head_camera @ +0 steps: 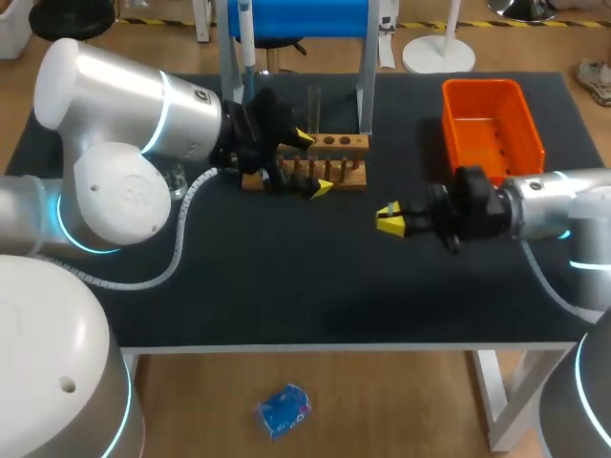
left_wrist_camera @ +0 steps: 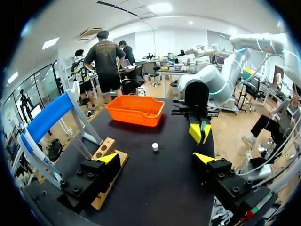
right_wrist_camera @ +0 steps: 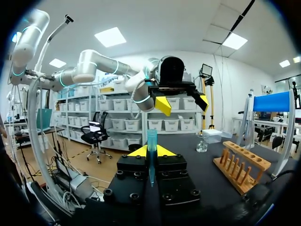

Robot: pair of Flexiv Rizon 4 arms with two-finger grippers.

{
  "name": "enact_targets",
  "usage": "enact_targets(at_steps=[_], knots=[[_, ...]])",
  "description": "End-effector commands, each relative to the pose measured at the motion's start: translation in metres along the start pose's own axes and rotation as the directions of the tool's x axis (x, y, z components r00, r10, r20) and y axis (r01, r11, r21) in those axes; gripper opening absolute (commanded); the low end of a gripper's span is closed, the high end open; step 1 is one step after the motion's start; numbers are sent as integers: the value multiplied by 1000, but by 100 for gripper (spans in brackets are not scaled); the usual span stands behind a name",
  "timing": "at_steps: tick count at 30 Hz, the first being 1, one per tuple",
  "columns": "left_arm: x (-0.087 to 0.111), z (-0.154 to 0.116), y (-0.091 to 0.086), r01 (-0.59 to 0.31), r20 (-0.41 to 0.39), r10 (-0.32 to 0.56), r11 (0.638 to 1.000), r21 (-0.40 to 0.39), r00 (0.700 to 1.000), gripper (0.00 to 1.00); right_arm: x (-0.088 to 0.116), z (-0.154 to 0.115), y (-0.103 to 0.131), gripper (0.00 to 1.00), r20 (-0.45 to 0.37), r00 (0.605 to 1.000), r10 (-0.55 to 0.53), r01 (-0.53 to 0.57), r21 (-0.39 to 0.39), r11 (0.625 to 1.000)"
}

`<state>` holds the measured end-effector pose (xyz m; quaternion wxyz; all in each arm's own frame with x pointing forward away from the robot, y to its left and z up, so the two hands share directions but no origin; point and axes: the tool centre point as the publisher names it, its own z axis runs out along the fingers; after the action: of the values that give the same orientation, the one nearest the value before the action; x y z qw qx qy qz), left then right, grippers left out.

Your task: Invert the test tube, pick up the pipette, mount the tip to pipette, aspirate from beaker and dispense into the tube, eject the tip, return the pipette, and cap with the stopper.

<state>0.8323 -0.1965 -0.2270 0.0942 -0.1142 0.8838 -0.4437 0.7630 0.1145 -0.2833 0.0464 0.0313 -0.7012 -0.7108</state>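
Observation:
A clear test tube [head_camera: 313,103] stands upright in the wooden rack [head_camera: 336,143] at the table's back middle. My left gripper [head_camera: 313,163] hangs open over the rack's left part, nothing between its fingers; in its own view the left gripper [left_wrist_camera: 156,159] has the rack [left_wrist_camera: 104,149] beside one finger. My right gripper [head_camera: 389,220] sits right of the rack, shut on a teal pipette tip [right_wrist_camera: 151,139] that stands up between the right gripper's [right_wrist_camera: 150,151] fingers. The pipette [head_camera: 246,36] hangs on the blue-topped stand [head_camera: 298,17] behind the rack. A small white stopper [left_wrist_camera: 155,147] lies on the mat ahead of my left gripper.
An orange bin [head_camera: 492,129] stands at the back right. A glass beaker [right_wrist_camera: 202,143] sits at the left of the rack, mostly hidden by my left arm in the head view. The mat's front half [head_camera: 315,286] is bare.

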Motion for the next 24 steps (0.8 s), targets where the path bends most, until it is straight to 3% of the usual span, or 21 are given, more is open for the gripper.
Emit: enact_targets(at_steps=[1,15,20,24], knots=[[0,-1,0,1,-2,-1,1000,-3,1000,100,7,-13,0,0,-3,1000,-1,1,0,1000],[0,-1,0,1,-2,-1,1000,-3,1000,100,5,-21,-5,0,-10,1000,-10,10,4,1000],[-27,-12,9,142,163,-139,990,-7,977,100,5,-21,-5,0,-10,1000,-10,10,4,1000],[-48,-20,9,180,234,-181,983,24,955,100,5,-21,-5,0,-10,1000,-10,10,4,1000]])
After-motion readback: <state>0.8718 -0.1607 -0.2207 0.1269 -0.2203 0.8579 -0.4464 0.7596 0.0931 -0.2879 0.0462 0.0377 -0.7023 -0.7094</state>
